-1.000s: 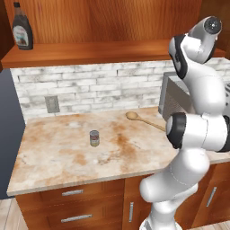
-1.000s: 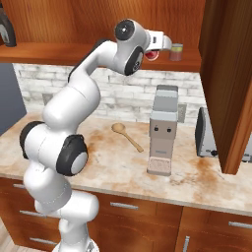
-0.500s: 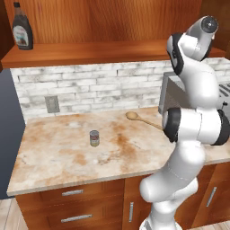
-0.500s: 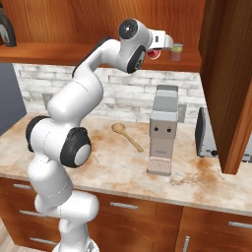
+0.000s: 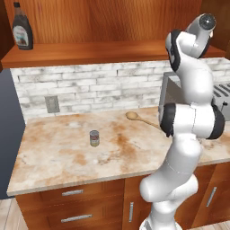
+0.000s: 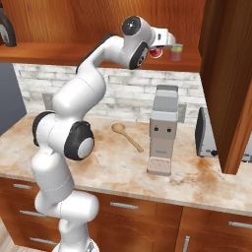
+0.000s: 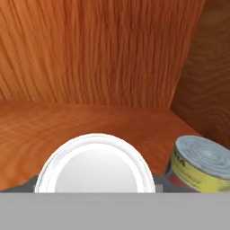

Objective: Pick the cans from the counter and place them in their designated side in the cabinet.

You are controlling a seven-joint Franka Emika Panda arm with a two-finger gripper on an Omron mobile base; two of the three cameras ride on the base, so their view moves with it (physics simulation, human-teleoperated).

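- End effector (image 6: 166, 46) reached up to the right end of the cabinet (image 6: 74, 51) shelf; clamped on the red can (image 6: 157, 52), whose silver top sits between the fingertips in the hand view
- Yellow-and-red can (image 6: 176, 52) already stands just beside it on the shelf; the carried can probably belongs next to it, cans grouped at this end
- Syrup bottle (image 5: 22, 32) at the far left end, well apart; suggests sides sorted by kind
- Olive-grey can (image 5: 94, 138) upright on the surface (image 5: 54, 157), not yet collected
- Release looks close; risk is nudging the neighbour
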